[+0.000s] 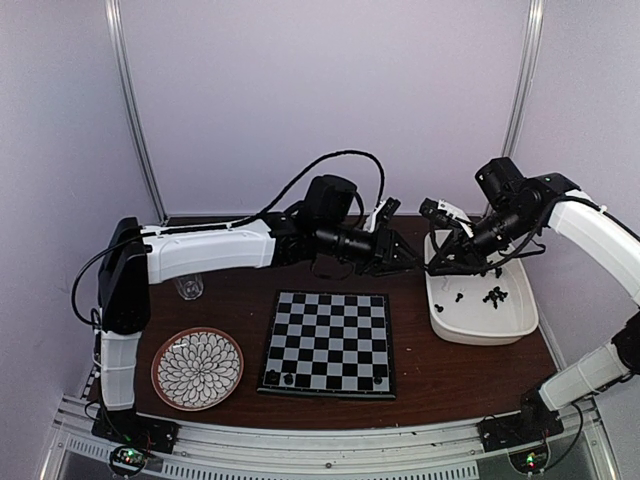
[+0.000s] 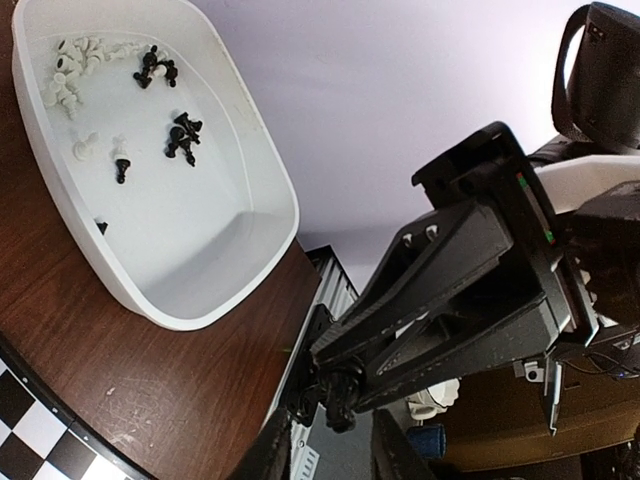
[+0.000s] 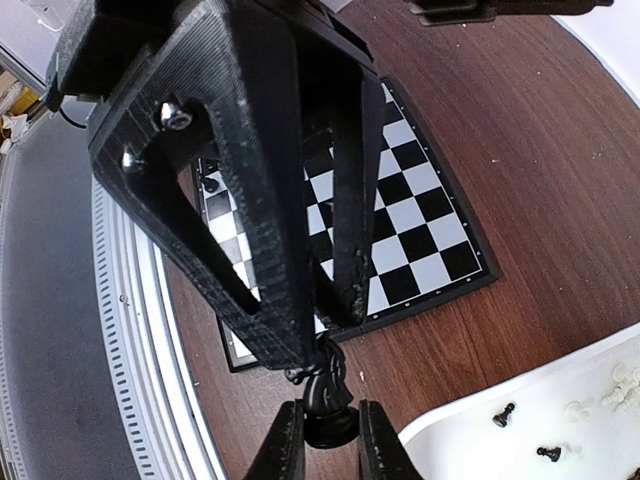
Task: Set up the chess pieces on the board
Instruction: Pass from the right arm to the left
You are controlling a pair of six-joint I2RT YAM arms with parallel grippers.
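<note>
The board [image 1: 330, 343] lies mid-table with a few black chess pieces [image 1: 290, 378] on its near row. More black pieces [image 2: 183, 135] and white pieces [image 2: 70, 75] lie in the white tub [image 1: 450, 325]. My right gripper [image 3: 328, 445] is shut on a black knight [image 3: 325, 395], held in the air above the table between the board and the tub. My left gripper [image 2: 325, 455] is open, its fingers [image 3: 265, 250] meeting the knight's top tip to tip with the right gripper [image 1: 435, 265]. The knight also shows in the left wrist view [image 2: 345, 400].
A round flower-patterned plate [image 1: 197, 368] sits at the near left. A small clear glass [image 1: 188, 288] stands behind it. The tub's rim [image 2: 270, 190] is just right of both grippers. The board's corner [image 2: 30, 430] lies below the left gripper.
</note>
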